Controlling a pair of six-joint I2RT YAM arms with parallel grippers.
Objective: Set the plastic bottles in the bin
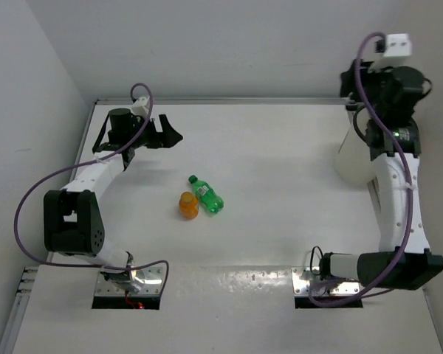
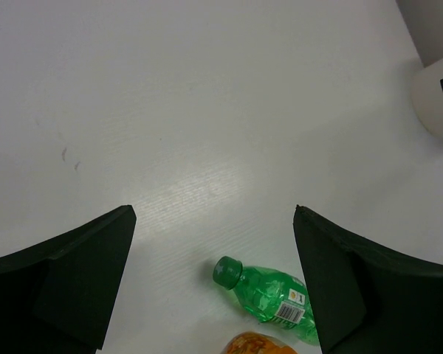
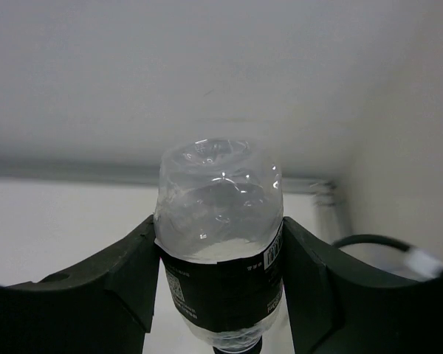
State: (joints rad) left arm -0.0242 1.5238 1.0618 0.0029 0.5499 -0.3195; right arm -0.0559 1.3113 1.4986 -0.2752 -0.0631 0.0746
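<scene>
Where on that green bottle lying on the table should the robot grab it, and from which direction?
Across its body just below the cap, coming down from above. The green bottle lies on its side, so both rounded flanks are exposed there, while the orange bottle crowds its middle. The open left gripper looks nearest.

A white table (image 1: 280, 147) sits in the corner between a plain pale back wall (image 1: 221, 44) and a grey left wall (image 1: 22, 110). A thin metal strip (image 1: 244, 100), perhaps a rail, lines its far edge; soft glare (image 1: 229, 276) shows on its near part
</scene>
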